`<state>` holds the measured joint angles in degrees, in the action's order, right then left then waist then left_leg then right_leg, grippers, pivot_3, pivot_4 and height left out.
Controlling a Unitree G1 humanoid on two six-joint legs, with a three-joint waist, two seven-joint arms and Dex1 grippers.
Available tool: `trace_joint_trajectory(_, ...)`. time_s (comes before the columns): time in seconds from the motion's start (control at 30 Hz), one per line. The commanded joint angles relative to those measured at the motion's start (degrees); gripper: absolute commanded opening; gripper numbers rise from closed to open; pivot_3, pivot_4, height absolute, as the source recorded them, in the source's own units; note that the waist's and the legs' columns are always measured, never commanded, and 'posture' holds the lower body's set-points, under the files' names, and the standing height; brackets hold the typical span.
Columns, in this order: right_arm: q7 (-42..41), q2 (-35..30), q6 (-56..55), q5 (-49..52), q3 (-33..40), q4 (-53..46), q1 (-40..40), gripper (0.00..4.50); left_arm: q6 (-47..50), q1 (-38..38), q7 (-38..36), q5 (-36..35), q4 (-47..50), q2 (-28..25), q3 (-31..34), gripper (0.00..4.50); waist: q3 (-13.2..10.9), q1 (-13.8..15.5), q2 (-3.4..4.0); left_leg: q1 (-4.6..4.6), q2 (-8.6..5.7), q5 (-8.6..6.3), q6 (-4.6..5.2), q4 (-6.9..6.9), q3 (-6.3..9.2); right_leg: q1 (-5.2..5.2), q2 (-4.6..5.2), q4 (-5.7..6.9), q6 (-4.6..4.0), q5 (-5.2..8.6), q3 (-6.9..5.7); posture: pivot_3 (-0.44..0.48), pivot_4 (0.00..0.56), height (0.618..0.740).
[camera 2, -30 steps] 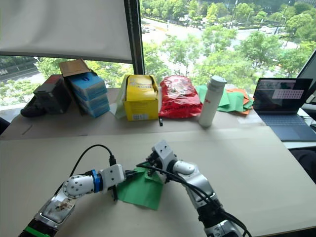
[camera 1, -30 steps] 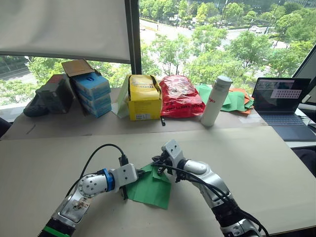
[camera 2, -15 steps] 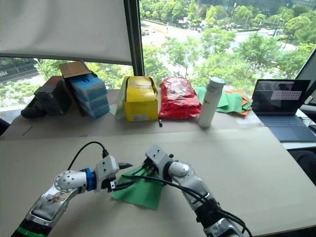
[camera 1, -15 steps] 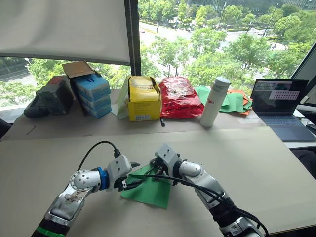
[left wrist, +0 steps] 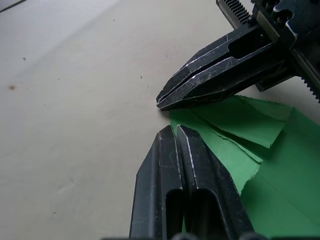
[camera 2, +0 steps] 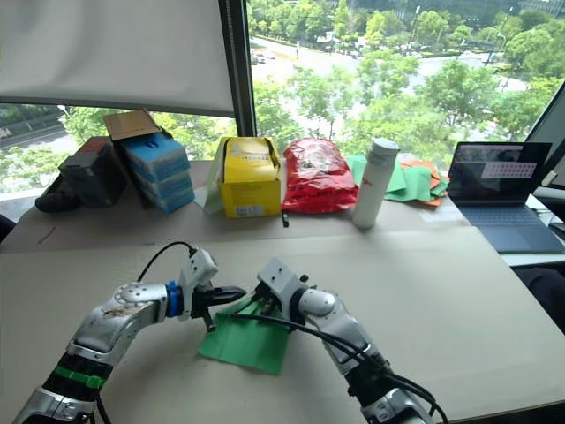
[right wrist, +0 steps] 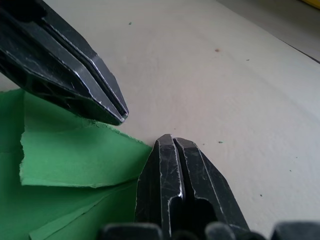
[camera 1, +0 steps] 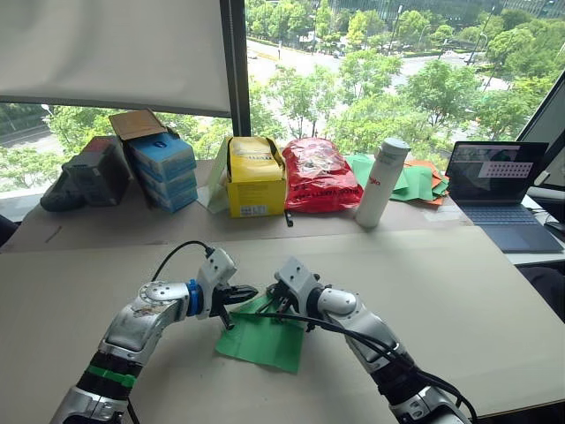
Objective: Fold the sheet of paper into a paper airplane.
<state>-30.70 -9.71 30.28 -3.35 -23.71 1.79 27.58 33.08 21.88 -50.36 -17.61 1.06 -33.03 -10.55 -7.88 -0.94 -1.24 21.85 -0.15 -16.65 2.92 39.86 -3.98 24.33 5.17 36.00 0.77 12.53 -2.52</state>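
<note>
The sheet of paper point(camera 1: 262, 331) lies flat on the near table point(camera 1: 459, 300), near its middle. The left gripper point(camera 1: 248, 291) comes from the left and the right gripper point(camera 1: 267, 299) from the right; their tips meet just beside each other at the sheet's far corner. Along the far side, left to right, stand stacked boxes point(camera 1: 163, 168), a carton point(camera 1: 257, 174), a bag point(camera 1: 320, 173), a bottle point(camera 1: 385, 181) before a pile of papers point(camera 1: 422, 181), and a laptop point(camera 1: 501, 190).
</note>
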Motion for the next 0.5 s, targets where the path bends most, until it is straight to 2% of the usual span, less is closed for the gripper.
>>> trace_joint_trajectory(0.03, 0.20, -0.23, 0.91, -0.89, -0.53, 0.77, -0.74, 0.00, -2.21, 1.56, 0.61, 2.03, 0.06, 0.91, -0.74, 0.04, 0.00, 0.05, 0.00, 0.00, 0.00, 0.00, 0.00, 0.00, 0.01, 0.00, 0.01, 0.00, 0.00, 0.00, 0.03, 0.000, 0.150, 0.740)
trace_joint_trajectory(0.13, 0.27, -0.31, 1.08, -0.90, -0.51, 0.48, -0.82, 0.00, -1.89, 2.13, 1.19, 3.07, -0.49, 2.31, -1.66, 0.04, 0.00, 0.11, 0.00, 0.00, 0.00, -0.03, 0.05, 0.00, 0.01, -0.02, 0.08, -0.01, 0.00, 0.00, 0.10, 0.000, 0.150, 0.740)
trace_joint_trajectory(0.5, 0.28, -0.23, 1.61, -0.99, -0.79, -0.22, -0.94, 0.00, 0.45, 1.86, 3.04, 9.30, -4.91, 2.32, -5.71, 0.04, 0.02, 0.12, -0.02, -0.09, 0.00, -0.16, 0.27, 0.00, 0.03, -0.10, 0.13, 0.01, 0.00, 0.00, 0.17, 0.000, 0.150, 0.740)
